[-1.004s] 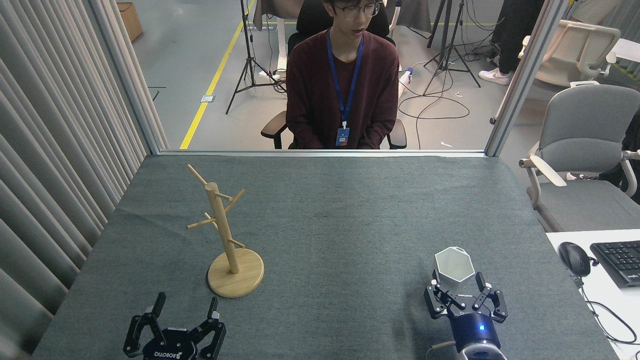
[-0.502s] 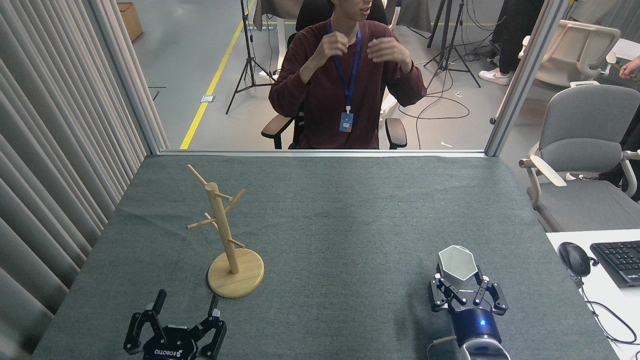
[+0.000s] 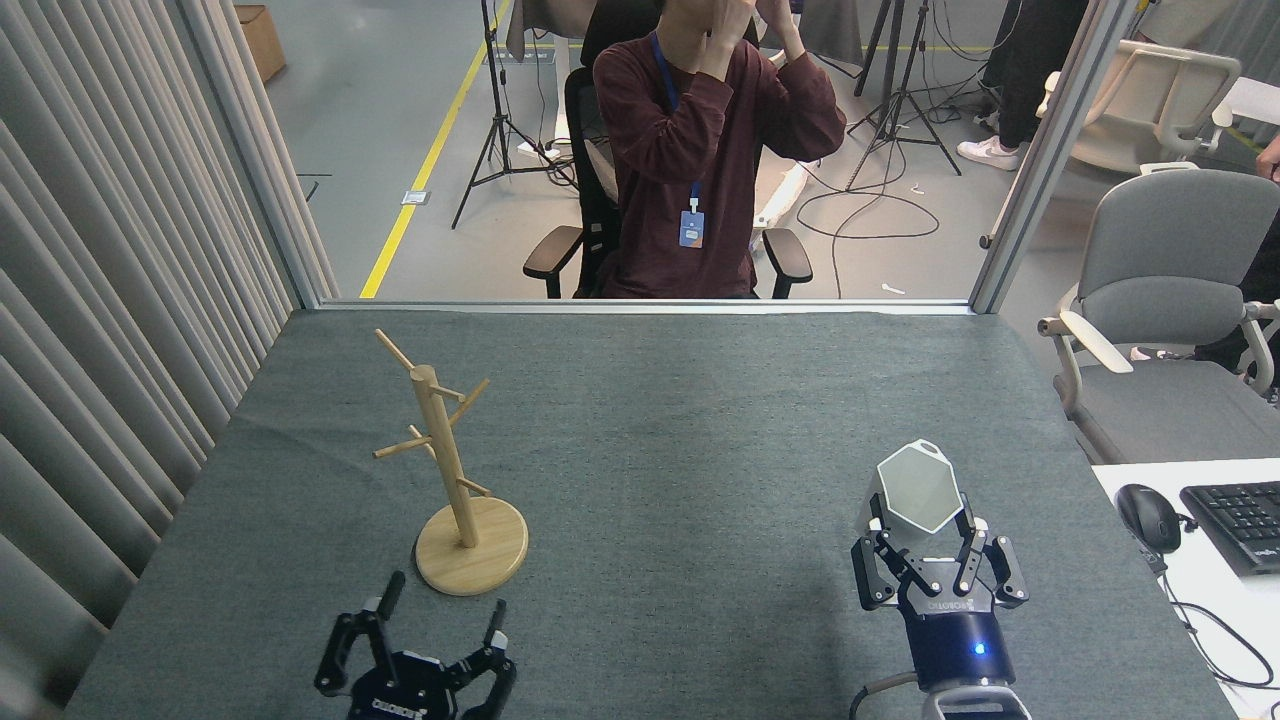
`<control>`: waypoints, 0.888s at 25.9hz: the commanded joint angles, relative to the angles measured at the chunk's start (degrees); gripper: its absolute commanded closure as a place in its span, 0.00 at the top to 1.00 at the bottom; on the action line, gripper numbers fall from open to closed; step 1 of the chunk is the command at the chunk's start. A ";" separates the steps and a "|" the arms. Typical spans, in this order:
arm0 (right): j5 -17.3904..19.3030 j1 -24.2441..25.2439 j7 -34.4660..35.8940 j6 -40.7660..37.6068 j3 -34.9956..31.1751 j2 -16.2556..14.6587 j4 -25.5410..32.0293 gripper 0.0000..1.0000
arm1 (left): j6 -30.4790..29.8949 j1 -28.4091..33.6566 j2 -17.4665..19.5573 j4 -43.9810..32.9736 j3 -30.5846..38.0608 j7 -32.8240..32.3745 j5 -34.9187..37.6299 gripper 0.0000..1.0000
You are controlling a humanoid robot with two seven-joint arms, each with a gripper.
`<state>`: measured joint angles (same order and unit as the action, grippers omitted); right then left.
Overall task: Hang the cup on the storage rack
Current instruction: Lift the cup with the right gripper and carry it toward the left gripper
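The white faceted cup (image 3: pixel 912 492) is raised off the table at the lower right, hexagonal rim facing me, with my right gripper (image 3: pixel 925 532) shut on its lower part. The storage rack (image 3: pixel 447 462), a light wooden pole with slanted pegs on a round disc base, stands at the left of the grey table, far to the left of the cup. My left gripper (image 3: pixel 442 598) stands open near the front edge, just below the rack's base, with nothing between its fingers.
A person (image 3: pixel 700 150) sits in a chair beyond the table's far edge, hands raised. Curtains (image 3: pixel 110 300) line the left side. A grey chair (image 3: pixel 1165 300), a mouse (image 3: pixel 1146 515) and a keyboard (image 3: pixel 1240 520) are at the right.
My right gripper has closed on the cup and lifted it a little, tilting its rim toward me. My left gripper moved right, toward the rack's base. The person raised both hands.
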<state>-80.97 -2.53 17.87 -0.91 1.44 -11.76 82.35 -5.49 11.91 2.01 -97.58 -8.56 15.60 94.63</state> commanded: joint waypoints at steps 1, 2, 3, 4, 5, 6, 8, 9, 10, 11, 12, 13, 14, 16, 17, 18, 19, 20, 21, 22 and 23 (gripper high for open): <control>-0.07 3.14 -0.03 -0.32 0.32 1.39 5.72 0.64 | -0.22 -0.48 -0.16 2.13 -4.89 -0.04 1.87 0.99; -0.16 3.84 -0.03 -0.49 0.93 2.18 6.60 0.64 | -0.22 -0.74 -0.34 2.74 -6.03 -0.04 1.96 0.99; -0.33 4.28 -0.03 -0.67 1.99 2.88 7.21 0.64 | -0.22 -0.83 -0.42 3.36 -7.08 -0.13 1.96 0.99; -1.04 4.46 -0.03 -0.67 3.31 3.50 7.74 0.64 | -0.05 -0.92 -0.60 3.62 -8.05 -0.22 1.96 0.99; -2.18 4.72 -0.03 -0.67 4.45 4.11 8.36 0.64 | -0.05 -0.92 -0.69 4.06 -8.75 -0.22 2.05 0.99; -3.32 5.43 -0.03 -0.67 5.42 4.82 8.80 0.64 | -0.05 -1.19 -0.78 4.50 -9.54 -0.22 2.05 0.99; -5.61 7.45 -0.03 -0.67 7.00 6.75 9.94 0.64 | 0.04 -1.62 -0.86 5.82 -11.65 -0.22 3.10 0.99; -6.84 8.24 -0.03 -0.67 7.97 7.80 10.55 0.64 | 0.13 -1.62 -1.30 6.17 -12.36 -0.31 4.07 0.99; -8.33 8.77 -0.03 -0.67 9.28 9.03 10.99 0.64 | 0.13 -1.62 -2.45 6.43 -12.53 -0.31 4.95 0.99; -9.83 9.12 -0.03 -0.49 10.69 10.18 11.26 0.64 | 0.13 -1.62 -3.15 6.52 -12.53 -0.31 5.83 0.99; -11.14 9.38 -0.03 -0.32 12.01 11.23 11.34 0.64 | 0.13 -1.62 -3.59 6.61 -12.62 -0.31 6.62 0.99; -12.37 9.65 -0.03 -0.23 13.06 12.20 11.34 0.64 | 0.13 -1.62 -3.76 6.78 -12.88 -0.31 7.14 0.99; -13.34 9.91 -0.03 -0.14 14.03 12.99 11.34 0.64 | 0.13 -1.71 -4.03 6.87 -13.32 -0.31 7.41 0.99; -14.84 10.26 -0.03 -0.05 15.96 14.31 11.26 0.64 | 0.13 -1.71 -4.12 6.87 -13.50 -0.40 7.41 0.99; -15.45 10.44 -0.03 0.12 16.93 14.57 11.34 0.64 | 0.13 -1.71 -4.12 6.87 -13.50 -0.40 7.41 0.99; -15.98 10.96 -0.03 0.30 17.99 14.75 11.26 0.64 | 0.13 -1.71 -4.11 6.87 -13.50 -0.40 7.41 0.99; -16.42 11.49 -0.03 0.56 19.21 14.75 11.26 0.64 | 0.13 -1.71 -4.03 6.87 -13.50 -0.40 7.41 0.99; -16.95 11.84 -0.03 0.91 20.36 14.66 11.26 0.64 | 0.22 -1.71 -4.03 6.87 -13.41 -0.40 7.41 0.99; -17.38 12.11 -0.03 1.35 21.24 14.57 11.34 0.65 | 0.30 -1.71 -4.03 6.87 -13.41 -0.40 7.41 0.99; -17.38 12.28 -0.03 1.79 21.77 14.57 11.34 0.65 | 0.30 -1.71 -4.03 6.87 -13.50 -0.40 7.41 0.99; -17.47 12.63 -0.03 2.23 22.47 14.48 11.26 0.65 | 0.30 -1.71 -4.03 6.87 -13.41 -0.40 7.41 0.99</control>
<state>-97.62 9.25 17.87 0.30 21.61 2.69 93.64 -5.27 10.20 -2.01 -90.71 -21.99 15.21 102.00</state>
